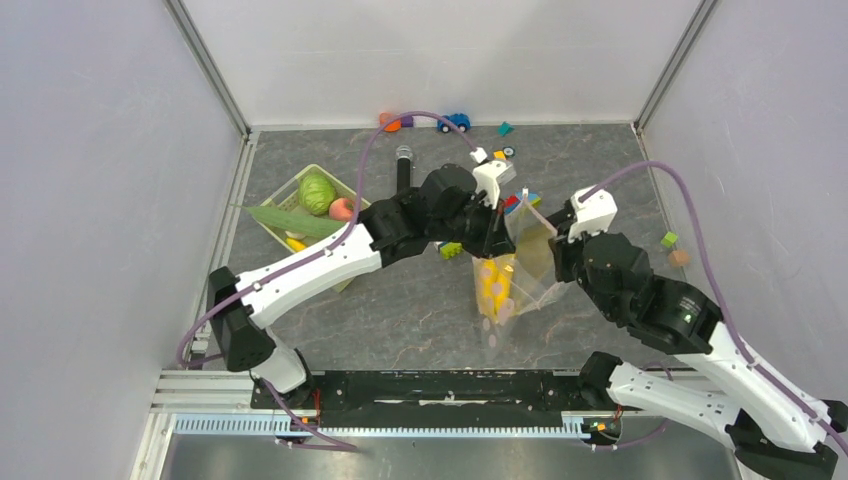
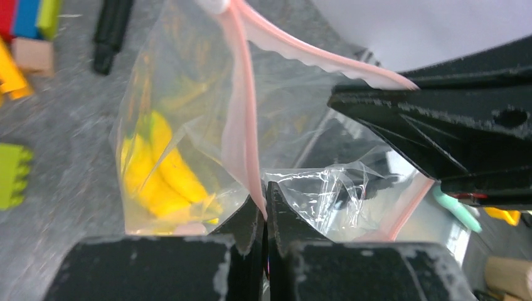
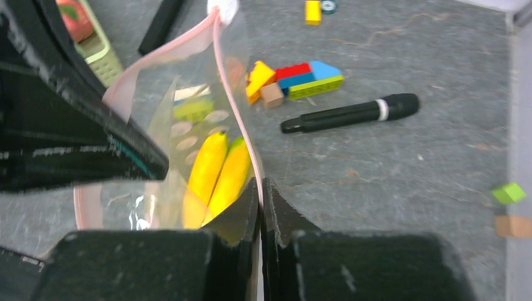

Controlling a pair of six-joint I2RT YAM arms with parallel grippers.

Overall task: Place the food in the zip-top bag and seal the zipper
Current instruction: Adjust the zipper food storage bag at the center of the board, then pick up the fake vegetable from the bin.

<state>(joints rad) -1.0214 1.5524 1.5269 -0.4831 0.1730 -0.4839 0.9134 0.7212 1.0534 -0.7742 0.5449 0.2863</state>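
Grey desk (image 1: 400, 320) under a clear plastic bag (image 1: 530, 258) holding a yellow toy banana (image 3: 216, 175); left fingers (image 2: 265, 207) and right fingers (image 3: 260, 194) clamp its pale pink zipper strip (image 2: 241, 125)

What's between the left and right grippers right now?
Only the open mouth of the zip-top bag: left gripper and right gripper each pinch one side of the pink zipper, banana inside below. Both wrist views show it.

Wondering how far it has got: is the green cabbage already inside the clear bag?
No, the cabbage lies in the basket, and only the banana shows inside the zip-top bag.
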